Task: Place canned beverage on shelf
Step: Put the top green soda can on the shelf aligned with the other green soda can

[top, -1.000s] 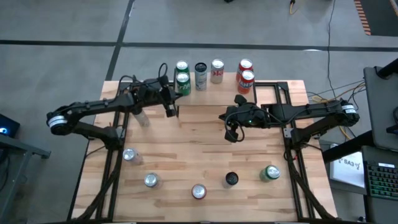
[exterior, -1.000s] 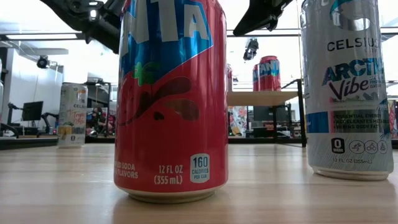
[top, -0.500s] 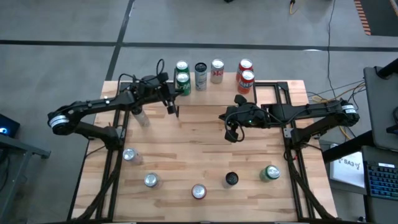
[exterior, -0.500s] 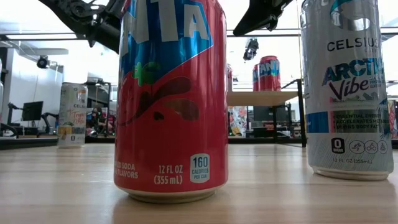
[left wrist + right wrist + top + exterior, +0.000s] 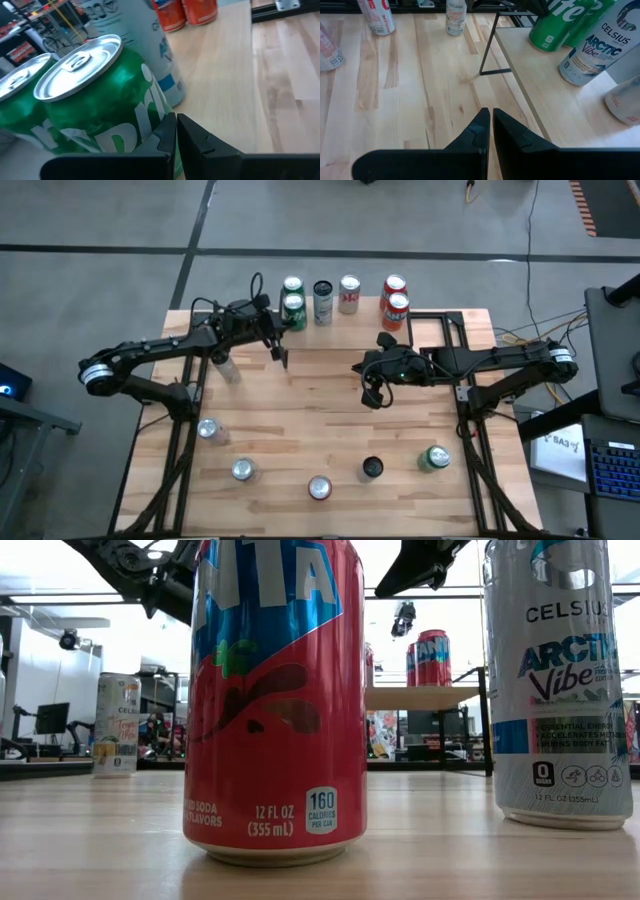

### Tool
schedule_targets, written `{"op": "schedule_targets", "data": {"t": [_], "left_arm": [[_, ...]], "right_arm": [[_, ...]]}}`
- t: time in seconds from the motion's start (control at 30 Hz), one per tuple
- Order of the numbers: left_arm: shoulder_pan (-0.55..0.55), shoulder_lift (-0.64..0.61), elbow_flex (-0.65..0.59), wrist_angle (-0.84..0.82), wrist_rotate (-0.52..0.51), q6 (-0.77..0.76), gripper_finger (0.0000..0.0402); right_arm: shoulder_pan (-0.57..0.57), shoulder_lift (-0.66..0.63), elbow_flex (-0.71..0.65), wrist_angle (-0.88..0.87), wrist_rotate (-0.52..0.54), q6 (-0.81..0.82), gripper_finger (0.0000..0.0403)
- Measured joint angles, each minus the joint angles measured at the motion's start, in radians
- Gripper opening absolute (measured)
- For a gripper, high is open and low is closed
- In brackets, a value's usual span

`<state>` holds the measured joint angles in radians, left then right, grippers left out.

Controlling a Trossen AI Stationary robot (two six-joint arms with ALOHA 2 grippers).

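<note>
The shelf [image 5: 340, 338] stands at the table's far middle and carries two green cans [image 5: 293, 310], a black-and-white can [image 5: 322, 300], a white can [image 5: 349, 293] and two red cans [image 5: 396, 306]. My left gripper [image 5: 282, 358] is shut and hovers at the shelf's left end. In its wrist view the near green can [image 5: 100, 105] fills the space just beyond the shut gripper [image 5: 176, 120]. My right gripper [image 5: 372, 396] is shut on nothing above the table's middle, near the shelf's front edge [image 5: 555, 100]. My left gripper's shut fingertips [image 5: 165, 131] stand close against the lower side of the near green can [image 5: 145, 125], coming roughly level along the shelf. I cannot tell whether they touch it. The can stands upright on the shelf.
Several cans stand along the table's near part: silver ones [image 5: 208, 430] [image 5: 243, 470], a red one [image 5: 319, 488] [image 5: 275, 700], a dark one [image 5: 372, 468] and a green one [image 5: 433, 458]. Another pale can [image 5: 228, 368] stands under my left arm. Bare wood lies between them and the shelf.
My left gripper has moved a little toward the table's far side at the shelf's left end, still shut. The cans and my right gripper have kept still.
</note>
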<state>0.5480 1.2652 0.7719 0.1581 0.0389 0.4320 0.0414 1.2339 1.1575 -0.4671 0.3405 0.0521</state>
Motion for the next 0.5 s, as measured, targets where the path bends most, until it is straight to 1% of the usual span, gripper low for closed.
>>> {"op": "schedule_targets", "data": {"t": [0.27, 0.5], "left_arm": [[0.0, 0.0, 0.0, 0.0, -0.004, -0.008, 0.0], [-0.003, -0.001, 0.0, -0.025, -0.003, -0.044, 0.0]], "right_arm": [[0.0, 0.0, 0.0, 0.0, 0.0, 0.0, 0.0012], [0.0, 0.0, 0.0, 0.0, 0.0, 0.0, 0.0012]]}}
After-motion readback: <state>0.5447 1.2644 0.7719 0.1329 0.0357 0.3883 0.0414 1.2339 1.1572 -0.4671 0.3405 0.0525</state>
